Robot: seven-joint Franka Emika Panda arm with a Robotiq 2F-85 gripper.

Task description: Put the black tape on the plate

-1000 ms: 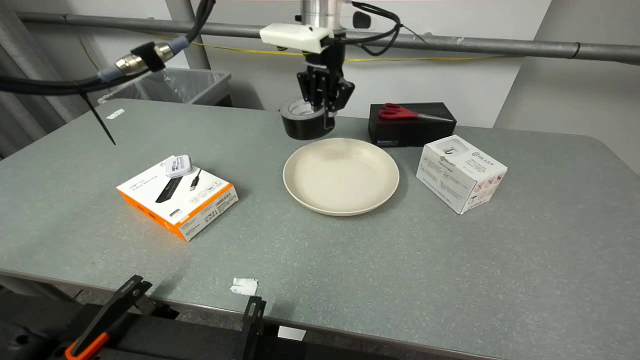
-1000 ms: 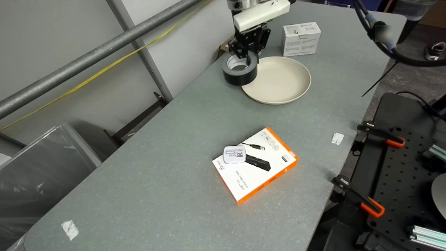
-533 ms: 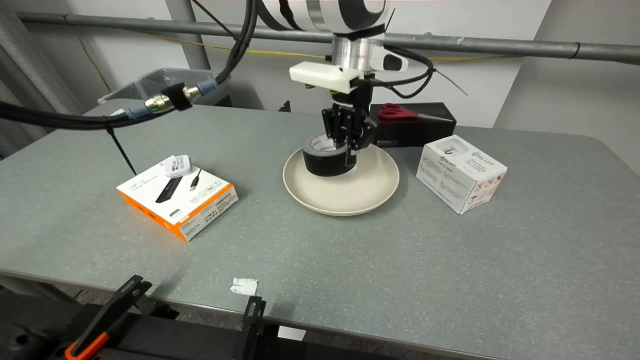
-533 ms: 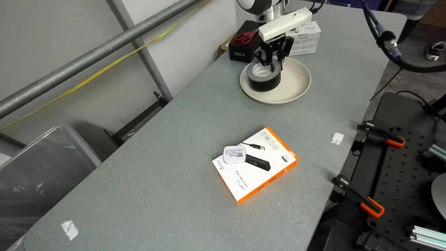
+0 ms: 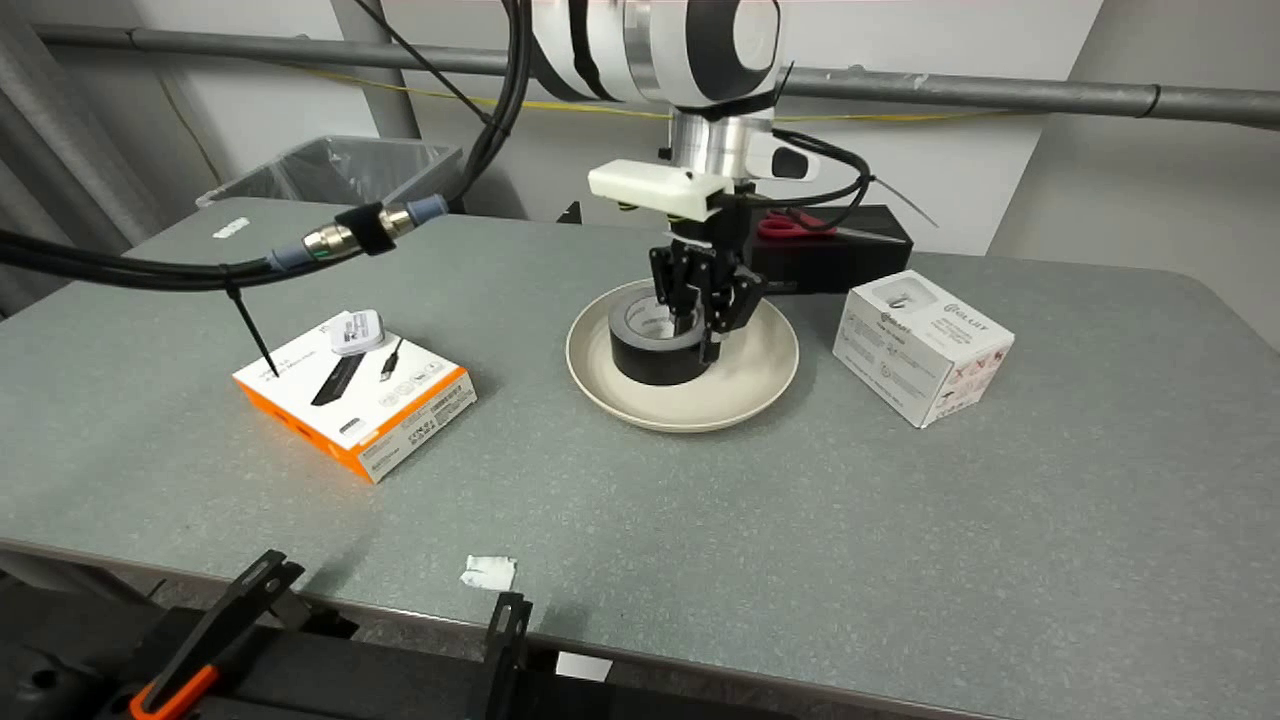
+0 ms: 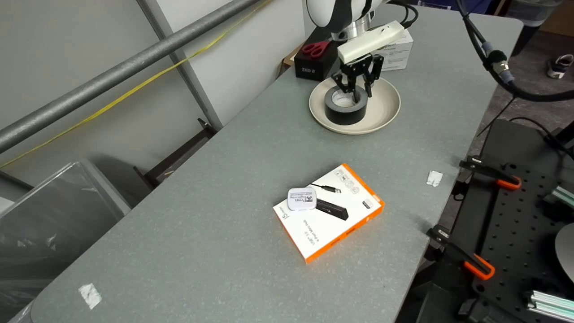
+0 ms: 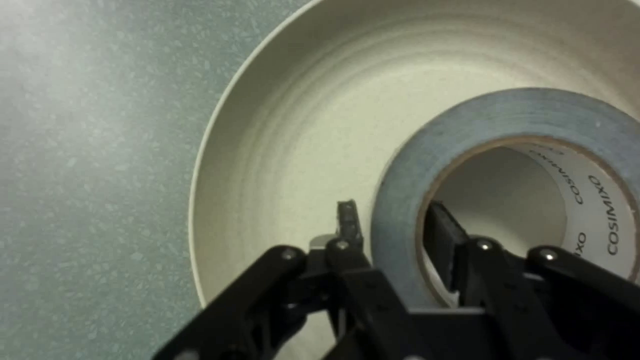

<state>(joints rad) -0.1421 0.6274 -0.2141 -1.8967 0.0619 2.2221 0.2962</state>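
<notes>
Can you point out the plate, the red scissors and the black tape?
Plate [image 5: 690, 404]: in an exterior view, on its bare inside.
Red scissors [image 6: 315, 49]: in an exterior view, on the handles.
Black tape [image 7: 530, 113]: wrist view, on its grey top face.

The wrist view looks down past the gripper [image 7: 394, 220], close over the plate [image 7: 310, 150]. Both exterior views slant down from well back, sharing the plate: in an exterior view facing the wall [image 5: 950, 165] behind the gripper, in an exterior view along the table [image 6: 215, 233].
</notes>
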